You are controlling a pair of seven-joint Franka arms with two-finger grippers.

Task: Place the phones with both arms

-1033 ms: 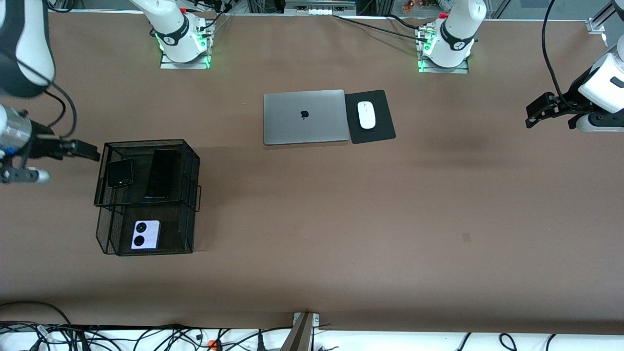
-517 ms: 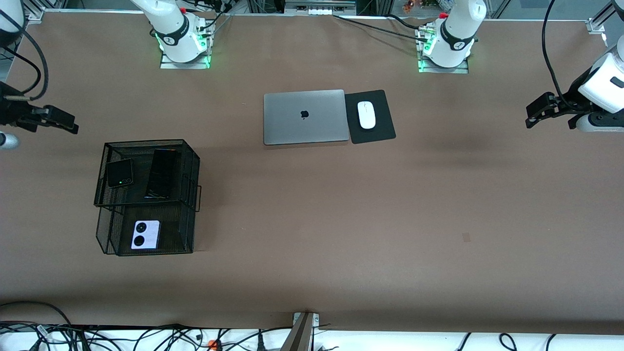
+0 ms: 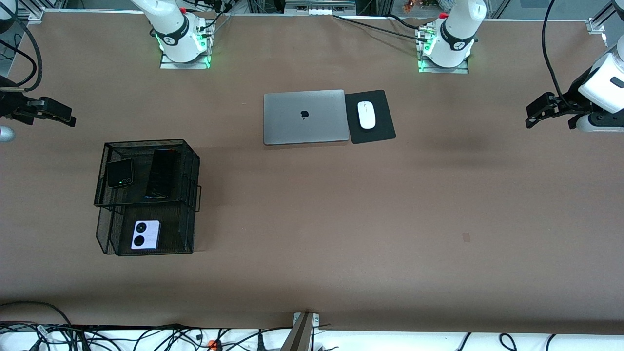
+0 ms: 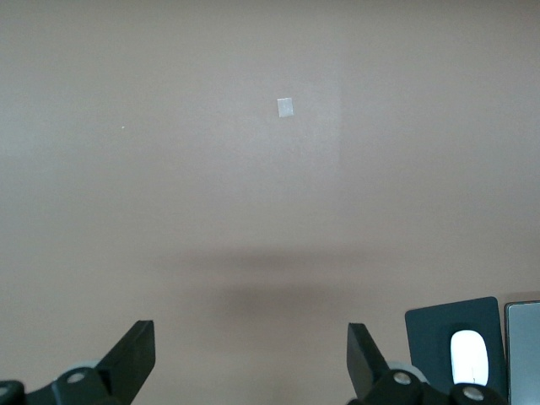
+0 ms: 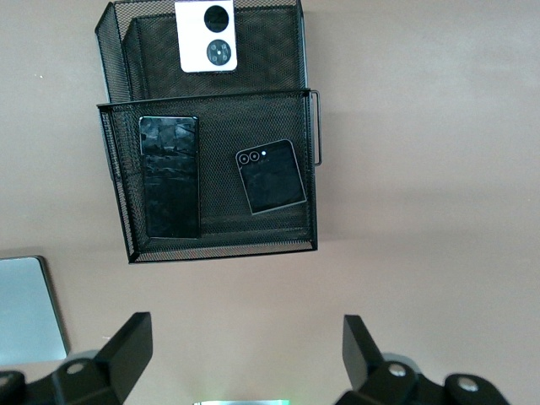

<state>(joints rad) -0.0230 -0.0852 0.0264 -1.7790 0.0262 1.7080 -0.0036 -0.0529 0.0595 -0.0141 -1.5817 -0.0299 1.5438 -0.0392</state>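
Both pincers stand with their jaws spread wide and hold nothing: the right gripper (image 3: 62, 116) hangs over bare brown table (image 3: 312, 219) at the right arm's end, just beside the black wire-mesh two-tier basket (image 3: 189, 161), and the left gripper (image 3: 534, 116) hangs over bare table at the left arm's end, well apart from everything else. In the right wrist view its two black fingers (image 5: 126, 348) frame the basket from above; in the left wrist view the fingers (image 4: 135, 354) frame plain table with a small pale square mark (image 4: 285, 107) on it. All three phones lie flat in the basket. On the upper tier sit the small square black flip phone (image 3: 120, 172) and, beside it toward the table's middle, the long slim black slab phone (image 3: 161, 173), near each other but apart. On the lower tier, which juts out nearer the front camera, lies the small square lilac-white phone with two round black circles (image 3: 145, 234). Toward the table's middle, farther from the camera than the basket, a closed grey laptop (image 3: 305, 116) touches a black mouse pad (image 3: 382, 129) bearing a white mouse (image 3: 366, 115).
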